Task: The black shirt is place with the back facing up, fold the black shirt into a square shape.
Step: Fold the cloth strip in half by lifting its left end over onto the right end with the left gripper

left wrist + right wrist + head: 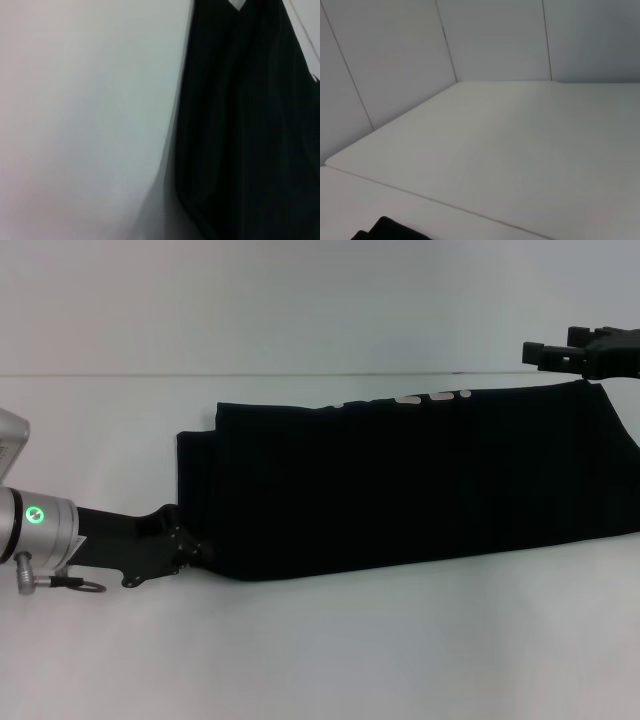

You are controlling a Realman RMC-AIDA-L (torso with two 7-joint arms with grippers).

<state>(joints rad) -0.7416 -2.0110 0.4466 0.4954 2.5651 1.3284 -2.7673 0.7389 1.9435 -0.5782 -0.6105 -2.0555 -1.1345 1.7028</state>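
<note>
The black shirt [410,480] lies on the white table [320,660] as a long folded band that runs from centre-left off the right edge. Pale lettering [400,399] peeks out along its far edge. My left gripper [197,550] is low at the shirt's near left corner and touches the fabric there. The left wrist view shows the dark folded fabric [240,125] close up beside bare table. My right gripper [545,352] hovers above the shirt's far right corner, clear of the cloth. A small black shape [385,231] shows at the edge of the right wrist view.
The white table's far edge [300,374] meets a pale wall. Bare tabletop lies in front of the shirt and to its left. The right wrist view shows a white tabletop [520,150] and panelled walls [395,50].
</note>
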